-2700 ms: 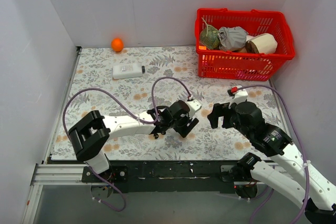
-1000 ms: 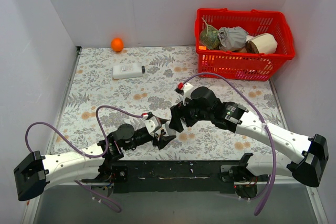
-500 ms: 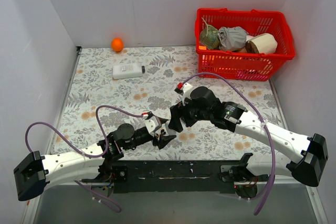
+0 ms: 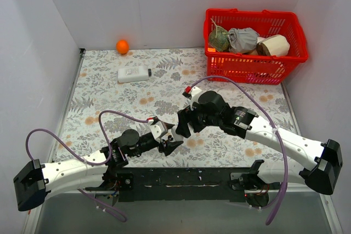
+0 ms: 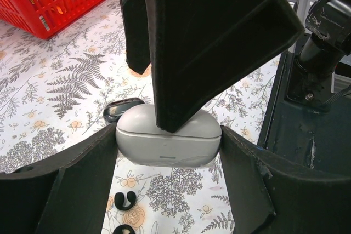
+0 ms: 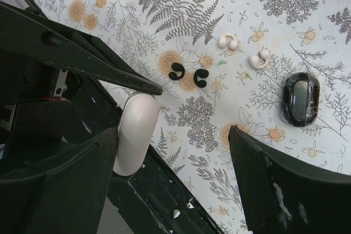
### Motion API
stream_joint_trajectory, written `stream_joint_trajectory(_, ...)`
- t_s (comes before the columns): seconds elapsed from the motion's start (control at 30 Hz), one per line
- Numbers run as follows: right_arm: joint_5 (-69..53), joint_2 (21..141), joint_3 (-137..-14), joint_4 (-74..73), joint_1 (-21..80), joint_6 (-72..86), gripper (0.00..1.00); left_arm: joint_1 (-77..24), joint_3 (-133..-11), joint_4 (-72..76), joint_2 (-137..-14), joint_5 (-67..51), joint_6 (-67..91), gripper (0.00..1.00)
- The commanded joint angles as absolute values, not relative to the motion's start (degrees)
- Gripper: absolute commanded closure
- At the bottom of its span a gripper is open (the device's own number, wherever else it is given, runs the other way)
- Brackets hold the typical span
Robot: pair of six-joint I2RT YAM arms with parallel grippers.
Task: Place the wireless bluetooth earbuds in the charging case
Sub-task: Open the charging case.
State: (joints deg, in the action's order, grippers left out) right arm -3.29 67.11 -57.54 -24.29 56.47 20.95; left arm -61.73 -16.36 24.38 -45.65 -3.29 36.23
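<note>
1. Left wrist view: my left gripper (image 5: 168, 154) is clamped on the white case (image 5: 168, 135), with one finger on each end. The lid is down. The case appears to be held clear of the table (image 5: 66, 80).
2. My right gripper (image 6: 173, 135) stands wide open and holds nothing. It hangs beside the left gripper, and in its own view the white case sits at 8 o'clock, just beside its left finger.
3. The two black buds (image 6: 176, 72) lie on the table side by side, near 12 o'clock from the centre of the right wrist view. They touch neither a case nor a finger.
4. The two white buds (image 6: 228, 41) lie at 1 o'clock, a little beyond the black pair. The black case (image 6: 300, 98) lies at 3 o'clock, well apart from them. I cannot tell whether its lid is open.
5. Done so far: one case is secured in my left gripper. No bud has been picked up and none is seated.
6. Left to do, in my judgement:
   - open a lid;
   - pick up each black bud in turn;
   - seat both buds;
   - close the lid.
7. I cannot tell which case is meant to take the black buds.
</note>
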Motion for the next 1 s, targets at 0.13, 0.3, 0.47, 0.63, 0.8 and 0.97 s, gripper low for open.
stream_joint_trajectory(0.13,1.22,64.51,-57.66,-26.10,56.51,21.18,0.13,-61.96,-17.93,25.22,-43.42,-1.93,35.77,1.00)
stream_joint_trajectory(0.3,2.02,63.46,-57.48,-25.93,56.51,21.44,0.13,-61.96,-17.93,25.05,-43.42,-1.58,35.86,1.00)
stream_joint_trajectory(0.47,1.23,61.97,-58.09,-24.87,56.51,21.71,0.13,-61.96,-17.75,24.87,-43.16,-1.23,35.95,1.00)
stream_joint_trajectory(0.63,-3.07,61.79,-58.54,-22.77,56.60,21.62,0.14,-61.96,-17.75,24.70,-43.33,-0.79,35.95,1.00)
stream_joint_trajectory(0.8,-5.45,64.33,-59.41,-22.32,57.48,21.01,0.14,-61.88,-18.19,24.43,-44.38,-0.79,35.86,1.00)
stream_joint_trajectory(0.97,-4.14,67.23,-60.47,-23.46,58.62,20.83,0.12,-61.96,-18.37,24.78,-44.65,-0.88,35.86,1.00)
